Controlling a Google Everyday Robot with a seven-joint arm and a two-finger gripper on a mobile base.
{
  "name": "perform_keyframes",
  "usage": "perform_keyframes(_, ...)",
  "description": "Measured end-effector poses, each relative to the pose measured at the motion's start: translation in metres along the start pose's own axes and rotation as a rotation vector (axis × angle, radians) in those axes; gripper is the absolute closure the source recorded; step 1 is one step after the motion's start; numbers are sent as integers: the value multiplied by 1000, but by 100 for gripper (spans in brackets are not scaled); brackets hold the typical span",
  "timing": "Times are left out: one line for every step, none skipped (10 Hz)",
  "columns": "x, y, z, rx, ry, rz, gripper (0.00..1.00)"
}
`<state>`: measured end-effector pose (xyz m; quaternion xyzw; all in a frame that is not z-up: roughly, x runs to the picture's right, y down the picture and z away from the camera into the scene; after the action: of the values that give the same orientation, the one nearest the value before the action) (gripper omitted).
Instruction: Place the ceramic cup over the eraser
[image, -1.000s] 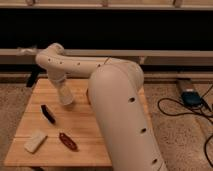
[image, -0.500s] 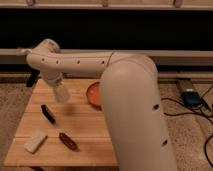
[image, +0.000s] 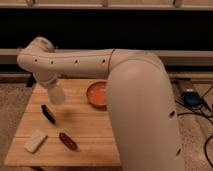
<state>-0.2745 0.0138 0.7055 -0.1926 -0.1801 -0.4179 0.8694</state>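
Observation:
My gripper (image: 52, 85) is at the end of the big white arm, over the left part of the wooden table (image: 95, 130). It is shut on the ceramic cup (image: 56, 95), a small plain white cup that hangs tilted well above the table. The eraser (image: 48, 114), a slim black bar, lies flat on the table below and slightly left of the cup, apart from it. The arm hides the fingers' upper parts.
An orange bowl (image: 97, 94) stands to the right of the cup. A whitish rectangular block (image: 35, 140) and a reddish-brown oval object (image: 68, 141) lie near the table's front edge. Cables and a blue device (image: 191, 96) lie on the floor at the right.
The arm has swung left and carried the cup a little leftward, closer over the eraser. The orange bowl, hidden by the arm before, now shows.

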Motion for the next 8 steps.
perform_keyframes(-12,2,-2,-3,-16,-21,100)
perform_keyframes(-20,3,-3,-7,-29,-39,100)
perform_keyframes(-25,4,-3,-11,-38,-55,100)
perform_keyframes(-32,5,-2,-18,-50,-68,100)
perform_keyframes(-36,5,-1,-21,-57,-80,100)
perform_keyframes(-40,4,1,-26,-64,-93,100)
perform_keyframes(-45,2,3,-30,-69,-106,100)
perform_keyframes(-50,-1,6,-35,-75,-119,100)
